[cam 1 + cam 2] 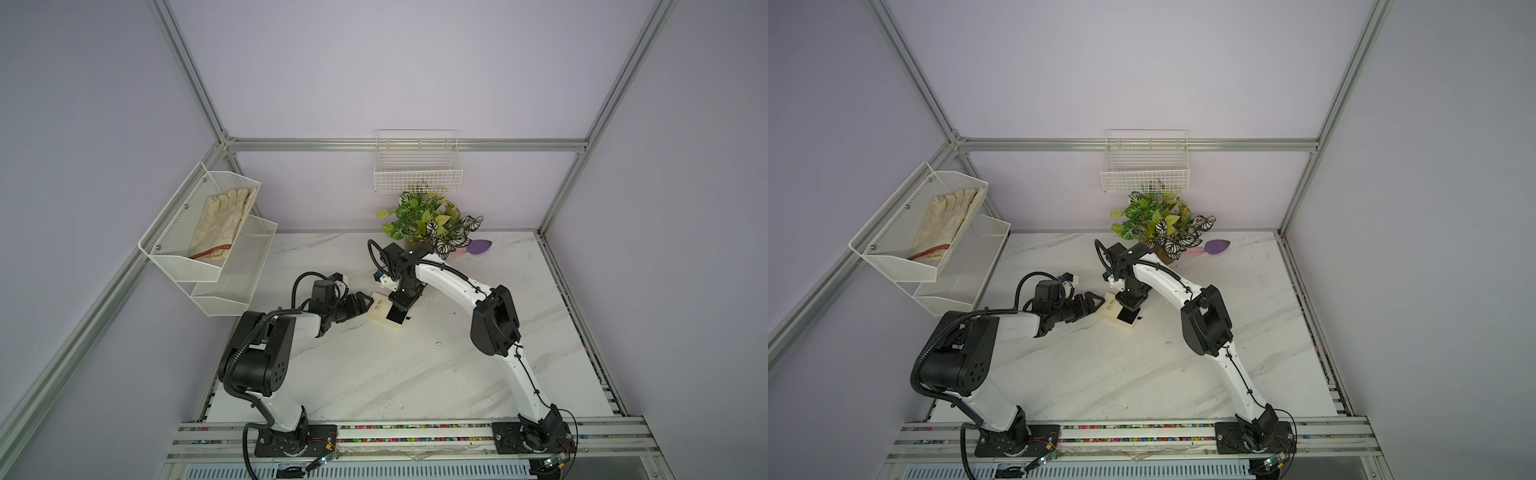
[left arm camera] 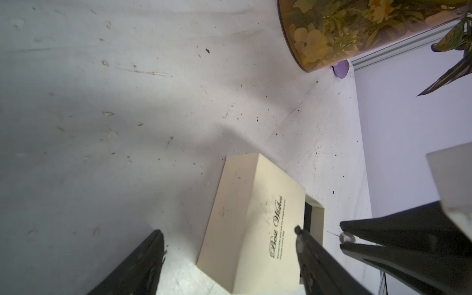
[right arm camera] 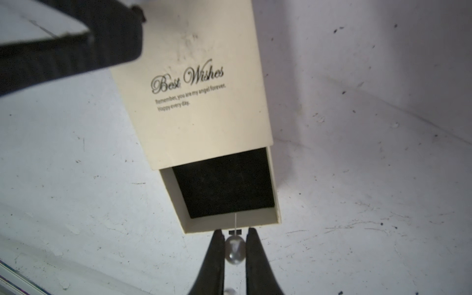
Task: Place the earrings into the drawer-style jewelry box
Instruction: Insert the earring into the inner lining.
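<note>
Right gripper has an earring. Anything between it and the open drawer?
Nothing loose. The earring in the right gripper hangs just outside the drawer, with only the drawer's front wall between, and its post reaches over that. The left gripper sits at the box's far end, off the path.

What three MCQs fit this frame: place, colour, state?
1. The loose tiny silvery bead earring lies: A in the drawer; B on the bare white marble table; C in a wire basket.
2. The cream cardboard drawer-style jewelry box has a tray lining that is: A red; B white; C black.
3. On the right gripper the fingers are: A shut on a pearly earring; B wide open; C clamped on the box.
B: it sits alone on marble. C: the pulled-out tray shows black. A: the bead is pinched between them.
</note>
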`<state>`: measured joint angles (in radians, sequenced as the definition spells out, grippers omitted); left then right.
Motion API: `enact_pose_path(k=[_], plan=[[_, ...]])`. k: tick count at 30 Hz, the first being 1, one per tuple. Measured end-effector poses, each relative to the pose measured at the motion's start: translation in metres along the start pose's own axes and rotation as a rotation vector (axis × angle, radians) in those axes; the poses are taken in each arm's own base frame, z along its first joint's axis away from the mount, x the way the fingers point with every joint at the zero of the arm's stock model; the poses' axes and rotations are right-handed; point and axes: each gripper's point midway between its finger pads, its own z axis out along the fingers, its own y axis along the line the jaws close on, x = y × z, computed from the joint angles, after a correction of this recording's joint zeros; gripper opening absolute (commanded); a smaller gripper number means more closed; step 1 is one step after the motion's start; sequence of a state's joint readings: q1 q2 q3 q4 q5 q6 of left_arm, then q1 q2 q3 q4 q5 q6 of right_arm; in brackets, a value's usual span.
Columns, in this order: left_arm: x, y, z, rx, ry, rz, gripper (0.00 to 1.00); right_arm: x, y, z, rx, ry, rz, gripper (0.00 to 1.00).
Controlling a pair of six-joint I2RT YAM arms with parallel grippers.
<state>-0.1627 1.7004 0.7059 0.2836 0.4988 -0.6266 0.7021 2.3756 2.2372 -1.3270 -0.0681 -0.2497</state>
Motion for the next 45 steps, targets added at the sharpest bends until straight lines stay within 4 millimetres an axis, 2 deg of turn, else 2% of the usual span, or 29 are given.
enact_pose_path(k=[9,23,32,45], plan=[[0.005,0.002,0.005,0.015,0.029,0.0,0.68,-0.002,-0.001,0.008,-0.004,0.019,-0.018,0.01],[0.006,0.005,0.011,0.024,0.044,0.002,0.52,-0.004,-0.002,0.005,-0.001,0.013,-0.023,0.01],[0.005,0.002,0.016,0.045,0.052,0.003,0.42,-0.003,-0.003,0.02,-0.006,0.041,-0.021,0.0],[0.002,-0.003,0.02,0.07,0.057,0.012,0.35,-0.001,-0.004,0.02,-0.005,0.053,-0.021,0.0]])
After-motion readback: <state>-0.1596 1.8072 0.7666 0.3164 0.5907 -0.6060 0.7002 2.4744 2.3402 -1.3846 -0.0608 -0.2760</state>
